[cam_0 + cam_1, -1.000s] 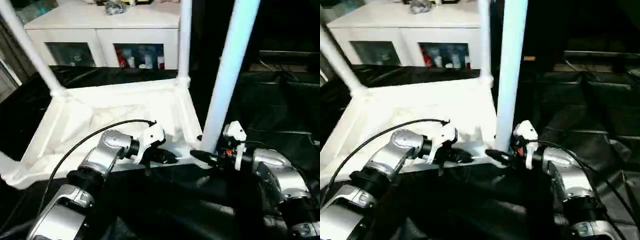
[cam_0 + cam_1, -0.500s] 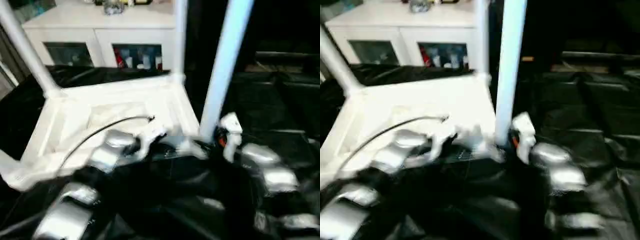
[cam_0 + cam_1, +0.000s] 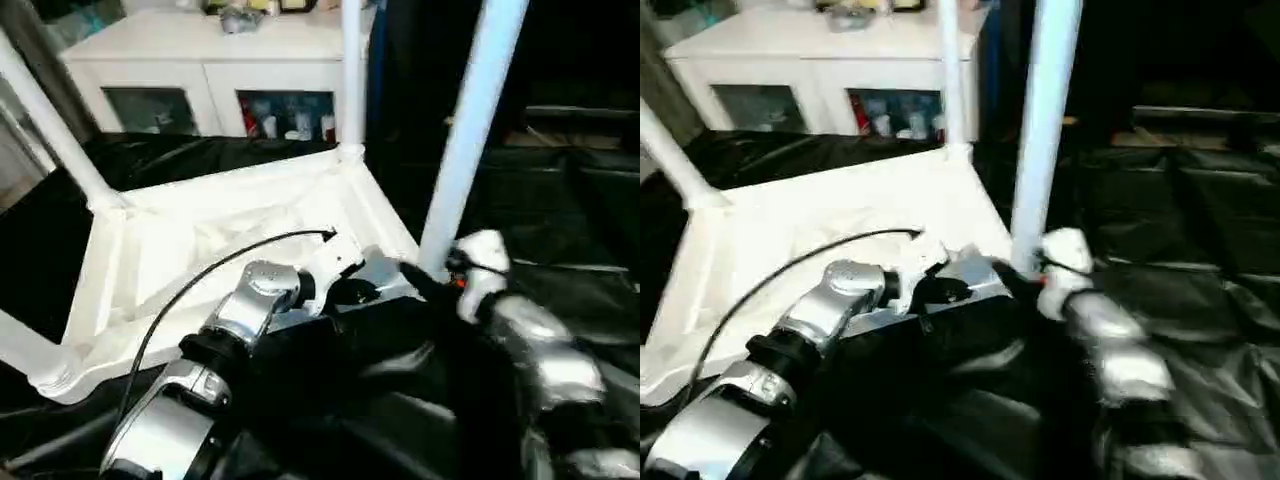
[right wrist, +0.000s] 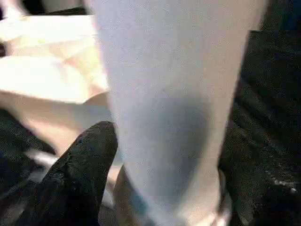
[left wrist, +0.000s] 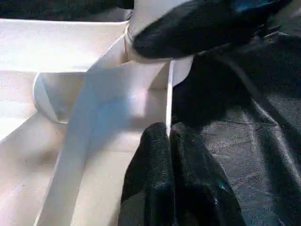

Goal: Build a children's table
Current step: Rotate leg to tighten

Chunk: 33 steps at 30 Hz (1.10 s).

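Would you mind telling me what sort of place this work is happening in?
Probably an indoor room or lab set up for assembly: a glass-doored cabinet behind, black sheeting over the floor, and the upturned table on it.

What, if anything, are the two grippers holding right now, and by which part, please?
The left gripper pinches the thin near edge of the upturned table top. The right gripper straddles the near-right leg just above its socket; a firm clamp cannot be told.

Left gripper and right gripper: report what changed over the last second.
The left gripper has edged right and a little away together with the table top's near rim, and is pinched shut on that rim. The right gripper stays at the near right leg's base; the leg stays upright and the table top has turned a little counter-clockwise.
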### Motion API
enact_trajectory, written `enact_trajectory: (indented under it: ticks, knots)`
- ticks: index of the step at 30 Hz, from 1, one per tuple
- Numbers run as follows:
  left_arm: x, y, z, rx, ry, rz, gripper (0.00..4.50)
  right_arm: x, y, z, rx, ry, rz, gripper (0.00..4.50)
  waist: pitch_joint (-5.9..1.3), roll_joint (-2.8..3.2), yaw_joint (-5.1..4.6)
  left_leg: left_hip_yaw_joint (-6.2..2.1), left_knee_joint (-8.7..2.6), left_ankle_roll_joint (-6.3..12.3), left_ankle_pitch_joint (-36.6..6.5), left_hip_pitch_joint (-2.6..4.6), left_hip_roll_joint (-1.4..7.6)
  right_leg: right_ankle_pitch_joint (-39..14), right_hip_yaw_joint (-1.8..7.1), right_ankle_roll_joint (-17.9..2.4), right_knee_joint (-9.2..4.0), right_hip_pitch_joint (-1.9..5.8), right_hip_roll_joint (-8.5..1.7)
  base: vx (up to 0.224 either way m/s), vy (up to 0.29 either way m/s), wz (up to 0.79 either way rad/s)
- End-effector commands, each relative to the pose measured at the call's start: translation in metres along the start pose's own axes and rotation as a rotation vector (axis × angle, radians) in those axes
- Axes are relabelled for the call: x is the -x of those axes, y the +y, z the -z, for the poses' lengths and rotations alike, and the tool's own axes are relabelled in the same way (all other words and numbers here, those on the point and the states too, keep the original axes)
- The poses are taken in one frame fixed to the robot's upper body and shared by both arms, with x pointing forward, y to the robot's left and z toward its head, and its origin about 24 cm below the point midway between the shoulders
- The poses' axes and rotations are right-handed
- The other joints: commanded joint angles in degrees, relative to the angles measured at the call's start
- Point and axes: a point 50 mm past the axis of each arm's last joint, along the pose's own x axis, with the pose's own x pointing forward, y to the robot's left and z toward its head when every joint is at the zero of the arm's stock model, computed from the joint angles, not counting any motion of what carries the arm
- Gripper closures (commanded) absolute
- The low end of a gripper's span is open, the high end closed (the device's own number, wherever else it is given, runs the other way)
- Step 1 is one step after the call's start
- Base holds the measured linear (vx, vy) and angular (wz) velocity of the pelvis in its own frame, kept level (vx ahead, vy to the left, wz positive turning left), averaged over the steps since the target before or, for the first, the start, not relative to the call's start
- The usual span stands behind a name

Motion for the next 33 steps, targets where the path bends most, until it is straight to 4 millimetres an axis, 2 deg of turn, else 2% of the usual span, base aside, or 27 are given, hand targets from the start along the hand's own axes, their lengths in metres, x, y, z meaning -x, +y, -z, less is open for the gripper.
enact_trajectory:
  ticks: [1,3,5,6,7,8,11,13,14,15,16,17,18,19,20,21,22,23,24,25,26,27,28,29,30,31,33]
  knots:
    - [0.003,0.007,-0.007,-0.053,-0.034,-0.053,4.5,0.018,-0.001,-0.01,0.061,-0.022,-0.139,1.06,-3.91,-1.59,0.01,-2.42,-3.51,6.52,-9.1,1.16,4.57,0.5,2.29,-13.3,-3.38,1.85,-4.46,0.0,0.0,0.0]
    - [0.004,0.009,-0.007,-0.059,-0.039,-0.072,4.5,0.024,-0.005,-0.012,0.076,-0.022,-0.142,1.06,-4.12,-1.49,0.0,-2.45,-3.1,8.61,-6.9,0.89,4.59,2.8,2.02,-13.6,-2.99,1.78,-4.39,0.0,0.0,0.0]
    - [0.011,0.01,-0.007,-0.048,-0.072,-0.07,4.5,0.044,-0.016,-0.018,0.113,-0.015,-0.143,1.06,-4.48,-1.74,-0.08,-2.53,-2.53,10.59,-3.9,0.46,4.51,6.3,1.76,-14.1,-2.39,1.74,-4.27,0.0,0.0,0.0]
    - [0.014,0.01,-0.006,-0.043,-0.087,-0.062,4.5,0.049,-0.018,-0.02,0.114,-0.013,-0.149,1.06,-4.52,-2.13,-0.1,-2.54,-2.23,12.11,-2.2,0.09,4.43,7.8,1.61,-14.2,-2.11,1.7,-4.2,0.0,0.0,0.0]
    - [0.016,0.01,-0.006,-0.038,-0.097,-0.057,4.5,0.053,-0.018,-0.02,0.112,-0.013,-0.153,1.06,-4.64,-1.94,0.1,-2.51,-1.9,13.15,-1.5,0.08,4.47,7.8,1.59,-14.4,-1.98,1.4,-4.23,0.0,0.0,0.0]
    - [0.017,0.009,-0.005,-0.03,-0.103,-0.052,4.5,0.054,-0.019,-0.021,0.113,-0.012,-0.154,1.06,-4.58,-1.94,0.0,-2.49,-1.84,13.58,-1.3,-0.14,4.41,7.4,1.51,-14.4,-1.98,1.36,-4.21,0.0,0.0,0.0]
    - [0.03,0.006,-0.003,-0.019,-0.126,-0.03,3.95,0.063,-0.013,-0.02,0.086,0.001,-0.196,0.95,-4.11,-2.41,0.15,-2.3,-1.95,13.44,-3.8,-0.32,4.43,0.3,1.45,-14.0,-2.53,0.93,-4.12,0.0,0.0,0.0]
    - [0.04,0.003,-0.005,-0.012,-0.155,-0.034,3.92,0.063,-0.003,-0.018,0.05,0.003,-0.254,0.95,-3.85,-2.26,0.34,-2.2,-2.43,11.49,-7.3,0.05,4.81,-7.1,1.46,-13.5,-3.31,0.41,-3.93,0.0,0.0,0.0]
    - [0.046,0.002,-0.005,-0.011,-0.16,-0.038,3.84,0.061,0.004,-0.017,0.04,0.003,-0.287,0.95,-3.83,-2.11,0.41,-2.26,-2.54,10.64,-8.0,0.2,4.93,-8.1,1.49,-13.5,-3.21,0.45,-3.87,0.0,0.0,0.0]
    - [0.052,-0.001,-0.006,-0.011,-0.16,-0.039,3.57,0.058,0.012,-0.015,0.029,0.002,-0.319,0.95,-3.67,-3.23,0.56,-2.36,-2.99,9.62,-8.9,0.14,5.29,-9.5,1.59,-13.3,-3.12,0.53,-4.03,0.0,0.0,0.0]
    - [0.059,-0.003,-0.005,-0.011,-0.154,-0.042,3.53,0.054,0.018,-0.014,0.01,-0.001,-0.348,0.95,-3.56,-2.72,0.64,-2.52,-3.15,9.25,-9.1,-0.07,5.3,-10.4,1.62,-13.0,-2.97,0.46,-4.09,0.0,0.0,0.0]
    - [0.069,-0.008,-0.004,0.001,-0.148,-0.041,3.53,0.048,0.025,-0.011,-0.007,-0.002,-0.38,0.95,-3.25,-2.42,0.42,-2.44,-3.42,7.9,-11.4,0.15,5.1,-13.9,1.62,-12.3,-3.51,0.05,-3.89,0.0,0.0,0.0]
    - [0.078,-0.013,-0.002,0.007,-0.143,-0.041,3.47,0.043,0.031,-0.008,-0.021,-0.001,-0.407,0.95,-3.34,-3.29,0.47,-2.64,-3.67,6.59,-11.6,0.1,5.24,-14.8,1.76,-12.1,-3.31,0.24,-4.23,0.0,0.0,0.0]
    - [0.084,-0.016,-0.001,0.011,-0.14,-0.04,3.31,0.04,0.035,-0.007,-0.028,0.0,-0.424,0.95,-3.0,-3.22,0.17,-2.58,-3.96,5.63,-12.3,-0.02,5.06,-16.0,1.76,-11.6,-3.63,0.05,-4.07,0.0,0.0,0.0]
    - [0.092,-0.02,0.0,0.019,-0.14,-0.06,3.15,0.036,0.039,-0.006,-0.037,0.0,-0.439,0.95,-3.08,-3.79,0.19,-2.6,-3.98,5.17,-12.3,0.06,5.1,-16.3,1.76,-11.3,-3.58,0.12,-4.03,0.0,0.0,0.0]
    - [0.097,-0.023,0.0,0.024,-0.141,-0.076,3.08,0.034,0.041,-0.006,-0.043,-0.001,-0.446,0.95,-3.09,-3.28,0.27,-2.58,-4.12,4.55,-12.1,0.41,5.21,-15.4,1.96,-11.3,-3.54,-0.21,-3.83,0.0,0.0,0.0]
    - [0.105,-0.027,0.002,0.031,-0.139,-0.095,3.05,0.029,0.043,-0.007,-0.048,-0.011,-0.449,0.95,-2.74,-3.88,0.33,-2.36,-4.22,3.97,-13.2,0.66,5.14,-15.4,2.12,-11.2,-3.76,-0.57,-3.65,0.0,0.0,0.0]
    - [0.109,-0.028,0.003,0.035,-0.137,-0.103,3.05,0.028,0.044,-0.007,-0.05,-0.017,-0.447,0.95,-2.82,-3.65,0.4,-2.46,-4.27,3.63,-13.6,0.7,5.21,-15.2,2.21,-11.3,-3.54,-0.51,-3.78,0.0,0.0,0.0]
    - [0.121,-0.036,0.008,0.051,-0.125,-0.131,2.85,0.019,0.046,-0.009,-0.05,-0.039,-0.426,0.95,-2.61,-3.9,0.3,-2.54,-4.51,2.96,-13.9,0.57,5.22,-15.0,2.22,-11.4,-3.35,-0.58,-3.76,0.0,0.0,0.0]
    - [0.128,-0.04,0.011,0.062,-0.114,-0.152,2.71,0.013,0.046,-0.01,-0.053,-0.051,-0.402,0.95,-2.58,-3.68,0.32,-2.67,-4.71,2.77,-14.1,0.49,5.21,-14.7,2.22,-11.4,-3.33,-0.56,-3.75,0.0,0.0,0.0]
    - [0.133,-0.043,0.013,0.069,-0.107,-0.166,2.71,0.01,0.047,-0.011,-0.055,-0.057,-0.386,0.95,-2.21,-3.77,0.06,-2.67,-5.08,2.11,-15.1,0.47,5.15,-15.0,2.16,-11.0,-3.41,-0.78,-3.34,0.0,0.0,0.0]
    - [0.143,-0.051,0.019,0.095,-0.091,-0.202,2.64,-0.001,0.045,-0.011,-0.053,-0.067,-0.315,0.95,-1.99,-4.13,-0.01,-2.44,-5.23,0.65,-17.0,1.05,5.17,-15.4,2.33,-10.9,-3.65,-1.2,-3.26,0.0,0.0,0.0]
    - [0.149,-0.054,0.023,0.109,-0.089,-0.231,2.61,-0.007,0.045,-0.01,-0.07,-0.068,-0.283,0.95,-1.84,-4.18,-0.23,-2.47,-5.43,-0.53,-17.9,1.01,5.07,-15.2,2.4,-11.2,-3.55,-1.22,-3.33,0.0,0.0,0.0]
    - [0.149,-0.054,0.023,0.109,-0.089,-0.231,2.52,-0.007,0.045,-0.01,-0.07,-0.068,-0.283,0.95,-1.78,-4.11,-0.26,-2.55,-5.52,-0.85,-18.2,0.85,5.0,-15.3,2.4,-11.0,-3.55,-1.09,-3.31,0.0,0.0,0.0]
    - [0.156,-0.058,0.028,0.127,-0.089,-0.278,2.37,-0.014,0.045,-0.01,-0.096,-0.069,-0.253,0.95,-1.83,-4.12,0.18,-2.3,-5.44,-1.66,-19.5,1.68,4.99,-15.7,2.55,-10.1,-3.91,-1.54,-3.09,0.0,0.0,0.0]
    - [0.165,-0.062,0.034,0.146,-0.093,-0.335,2.28,-0.021,0.045,-0.011,-0.112,-0.074,-0.21,0.95,-1.62,-4.57,-0.08,-2.24,-5.49,-2.15,-19.4,1.59,5.06,-13.6,2.89,-11.0,-3.73,-1.58,-3.35,0.0,0.0,0.0]
    - [0.176,-0.069,0.043,0.177,-0.09,-0.404,2.24,-0.031,0.048,-0.012,-0.151,-0.093,-0.175,0.95,-1.55,-4.69,-0.28,-2.44,-5.73,-1.96,-18.8,0.87,4.94,-13.3,2.72,-10.5,-3.47,-1.01,-3.36,0.0,0.0,0.0]
